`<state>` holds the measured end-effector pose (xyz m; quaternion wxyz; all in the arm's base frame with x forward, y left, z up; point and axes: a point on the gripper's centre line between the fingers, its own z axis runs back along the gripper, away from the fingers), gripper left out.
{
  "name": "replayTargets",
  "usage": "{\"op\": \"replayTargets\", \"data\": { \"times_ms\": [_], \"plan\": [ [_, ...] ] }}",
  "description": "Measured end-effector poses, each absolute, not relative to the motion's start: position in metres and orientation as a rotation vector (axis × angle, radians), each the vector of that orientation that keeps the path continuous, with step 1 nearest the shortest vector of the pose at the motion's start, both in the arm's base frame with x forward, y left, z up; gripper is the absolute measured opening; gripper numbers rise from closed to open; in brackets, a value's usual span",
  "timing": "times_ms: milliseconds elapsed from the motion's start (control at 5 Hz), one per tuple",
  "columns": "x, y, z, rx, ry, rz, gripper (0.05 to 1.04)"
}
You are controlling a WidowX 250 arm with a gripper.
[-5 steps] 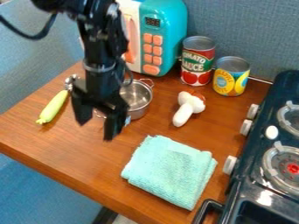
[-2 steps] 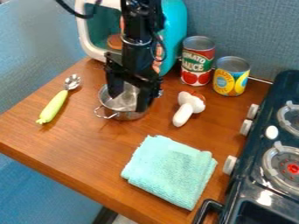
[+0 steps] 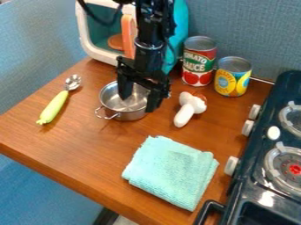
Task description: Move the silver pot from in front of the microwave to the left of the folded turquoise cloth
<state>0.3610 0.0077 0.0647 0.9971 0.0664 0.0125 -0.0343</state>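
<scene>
Small round silver metal pot (image 3: 126,115) right at the jaws (image 3: 138,103), wire handle on its near side. Jaws stand apart, one over the pot's opening, the other at its right rim; can't tell if they touch it. White toy mushroom with reddish-brown patch (image 3: 187,112) just right of jaws. Red-and-green labelled can (image 3: 199,66) and yellow-and-blue labelled can (image 3: 233,79) behind right. Teal-and-white toy microwave (image 3: 181,26) behind. Metal-headed scoop with yellow-green handle (image 3: 54,105) left. Folded mint-green cloth (image 3: 170,171) in front, on brown wooden tabletop (image 3: 76,149). Black toy stove (image 3: 253,189) farther right.
</scene>
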Motion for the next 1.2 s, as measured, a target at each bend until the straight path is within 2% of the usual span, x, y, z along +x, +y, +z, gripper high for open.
{"op": "replayTargets", "data": {
  "times_ms": [200,400,800,1000,1200],
  "plan": [
    [0.369,0.007,0.051,0.137,0.053,-0.063,1.005],
    [0.373,0.008,0.037,0.136,0.087,-0.055,0.965],
    [0.375,0.003,0.032,0.104,0.101,-0.078,0.400],
    [0.375,0.002,0.032,0.102,0.100,-0.088,0.182],
    [0.374,0.003,0.031,0.102,0.100,-0.086,0.105]
  ]
}}
